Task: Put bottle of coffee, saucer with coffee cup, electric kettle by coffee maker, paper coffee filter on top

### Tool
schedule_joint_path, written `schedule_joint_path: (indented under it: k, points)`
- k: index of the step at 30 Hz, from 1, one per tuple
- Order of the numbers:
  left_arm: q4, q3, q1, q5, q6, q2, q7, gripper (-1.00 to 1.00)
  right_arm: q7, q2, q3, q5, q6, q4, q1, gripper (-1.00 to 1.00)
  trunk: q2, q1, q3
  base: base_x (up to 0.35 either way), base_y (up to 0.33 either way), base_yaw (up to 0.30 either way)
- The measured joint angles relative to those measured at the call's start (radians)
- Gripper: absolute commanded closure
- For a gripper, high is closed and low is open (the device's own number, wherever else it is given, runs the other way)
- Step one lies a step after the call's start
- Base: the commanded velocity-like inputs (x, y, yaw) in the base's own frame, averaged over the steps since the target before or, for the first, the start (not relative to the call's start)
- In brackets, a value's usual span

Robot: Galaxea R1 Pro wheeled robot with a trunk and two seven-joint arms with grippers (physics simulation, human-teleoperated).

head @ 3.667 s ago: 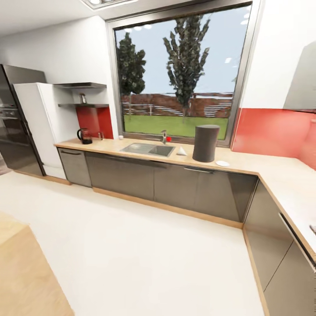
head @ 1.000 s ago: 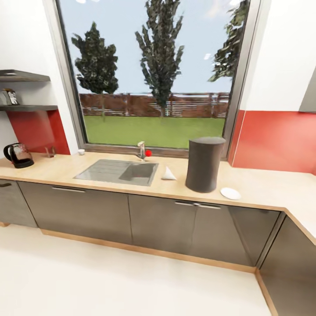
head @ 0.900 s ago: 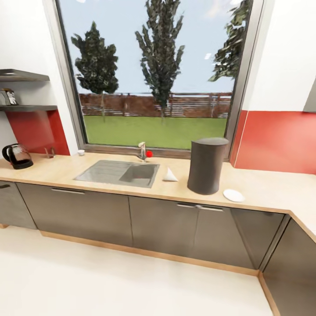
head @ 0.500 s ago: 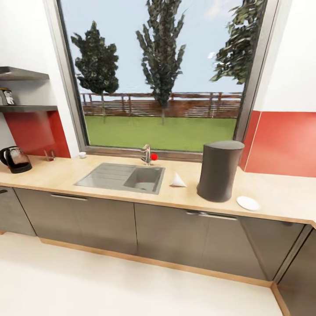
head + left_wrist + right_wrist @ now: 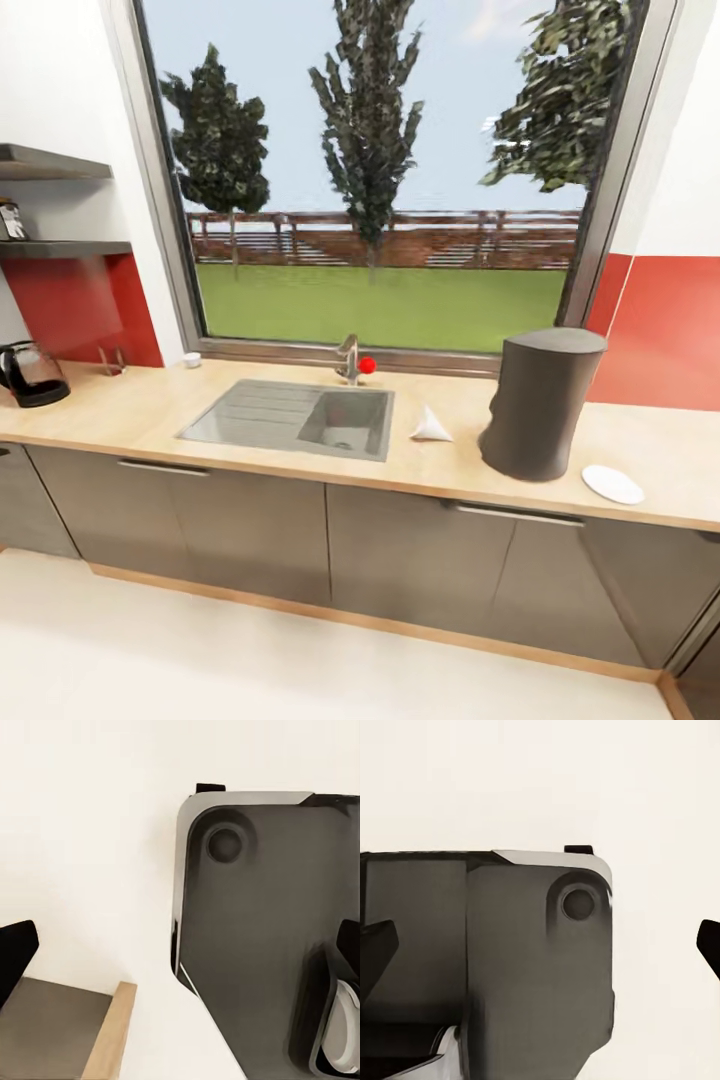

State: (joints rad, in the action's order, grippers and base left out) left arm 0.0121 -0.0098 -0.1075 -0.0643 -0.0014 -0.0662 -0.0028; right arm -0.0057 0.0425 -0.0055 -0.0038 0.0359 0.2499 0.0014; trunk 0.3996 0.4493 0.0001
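The coffee maker (image 5: 540, 405), a dark grey cylinder, stands on the wooden countertop (image 5: 120, 410) right of the sink. A white saucer (image 5: 613, 484) lies just right of it, and a white paper coffee filter (image 5: 431, 426) lies just left of it. A small white coffee cup (image 5: 191, 359) sits by the window frame. At the far left stands the black electric kettle (image 5: 32, 374), with the bottle of coffee (image 5: 10, 220) above it on the wall shelf. My left gripper (image 5: 182, 951) and right gripper (image 5: 542, 945) both hang open over the pale floor, holding nothing.
A steel sink (image 5: 290, 418) with a faucet (image 5: 350, 358) is set into the counter below a large window. Grey cabinet doors (image 5: 250, 520) run under the counter. The robot's dark base (image 5: 262, 945) lies beneath both wrists. Pale floor (image 5: 200, 660) stretches before the cabinets.
The camera has come closer to the counter, and everything has slid rightward and grown in the view. The things on the counter and shelf have not moved.
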Motion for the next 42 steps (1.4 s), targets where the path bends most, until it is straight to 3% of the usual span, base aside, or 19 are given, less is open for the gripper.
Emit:
schedule_joint_path:
  k: [16, 31, 35, 38, 42]
  points:
    - [0.0, 0.0, 0.0, 0.0, 0.0, 0.002, 0.0, -1.0, 0.0, 0.0, 0.0, 0.0, 0.0, 0.0, 0.0, -1.0, 0.0, 0.0, 0.0, 0.217, 0.279, -0.237]
    - [0.006, 0.0, -0.006, 0.0, -0.011, -0.005, 0.0, -1.0, -0.002, 0.0, 0.0, 0.0, 0.0, 0.002, 0.0, -1.0, 0.0, 0.0, 0.0, 0.183, 0.279, -0.022]
    - [0.143, 0.002, -0.033, -0.001, -0.071, -0.017, -0.004, -1.0, -0.003, 0.0, 0.0, 0.0, 0.0, 0.001, 0.0, -1.0, 0.0, 0.0, 0.0, 0.056, 0.039, 0.0]
    - [0.627, 0.0, -0.07, -0.003, -0.072, -0.015, -0.011, -1.0, -0.003, 0.0, 0.0, 0.0, 0.0, 0.0, 0.0, -1.0, 0.0, 0.0, 0.0, 0.0, 0.0, 0.0]
    - [0.657, 0.0, -0.11, -0.004, -0.072, -0.014, -0.055, -1.0, -0.003, 0.0, 0.0, 0.0, 0.0, 0.0, 0.0, -1.0, 0.0, 0.0, 0.0, 0.0, 0.0, 0.0]
